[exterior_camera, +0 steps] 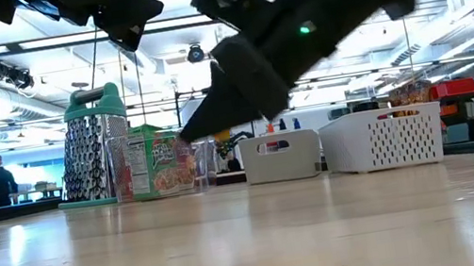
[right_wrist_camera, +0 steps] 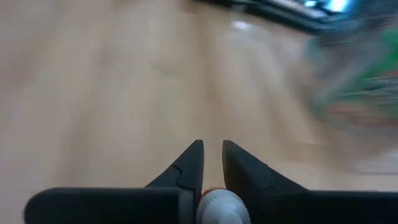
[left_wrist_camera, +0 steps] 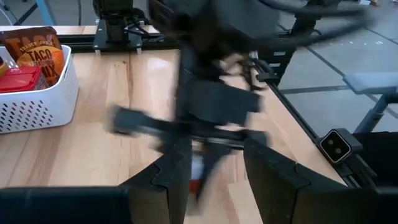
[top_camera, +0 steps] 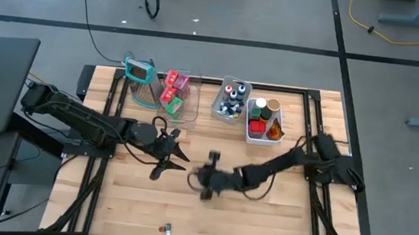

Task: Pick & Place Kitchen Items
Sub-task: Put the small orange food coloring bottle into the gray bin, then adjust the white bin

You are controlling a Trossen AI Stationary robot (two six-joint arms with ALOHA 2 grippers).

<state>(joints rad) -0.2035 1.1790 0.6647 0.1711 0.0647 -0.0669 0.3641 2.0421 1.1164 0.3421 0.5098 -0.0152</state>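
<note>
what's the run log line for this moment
right gripper: shut on small white and red item, mid-table | left gripper: open, empty, beside it | white bin: back right

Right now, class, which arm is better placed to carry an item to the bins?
Right. Its fingers are closed around a small white item; the left gripper hangs open and empty beside it.

A teal-framed grater (top_camera: pixel 142 82) stands beside clear (top_camera: pixel 184 100), grey (top_camera: pixel 221 95) and white bins (top_camera: pixel 258 137) on the table (top_camera: pixel 262 215).
</note>
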